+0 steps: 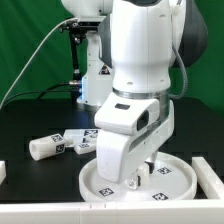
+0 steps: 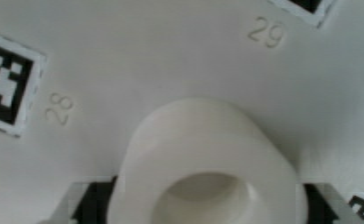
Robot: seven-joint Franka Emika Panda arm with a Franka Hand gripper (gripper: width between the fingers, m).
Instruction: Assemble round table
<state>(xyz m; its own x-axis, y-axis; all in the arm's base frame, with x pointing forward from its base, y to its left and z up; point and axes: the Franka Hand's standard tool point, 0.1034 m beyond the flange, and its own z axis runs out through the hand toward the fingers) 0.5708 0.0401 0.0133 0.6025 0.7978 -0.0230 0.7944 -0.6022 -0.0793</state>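
The large round rimmed disc (image 1: 186, 176) lies on the black table at the front right of the exterior view, tags facing up. My gripper (image 1: 135, 180) reaches straight down onto its middle. In the wrist view the disc's surface (image 2: 143, 60) shows tags numbered 28 and 29. A raised hollow white stub (image 2: 197, 140) at its centre sits between my black fingers (image 2: 101, 200), which press on both sides of it; my gripper (image 2: 205, 200) is shut on it. The short thick cylinder (image 1: 44, 148) and the small cross-shaped piece (image 1: 80, 142) lie loose at the exterior view's left.
A white bar (image 1: 60, 210) runs along the table's front edge, and a white block (image 1: 210, 170) stands just right of the disc. A black stand with cables (image 1: 76, 60) rises at the back in front of a green backdrop.
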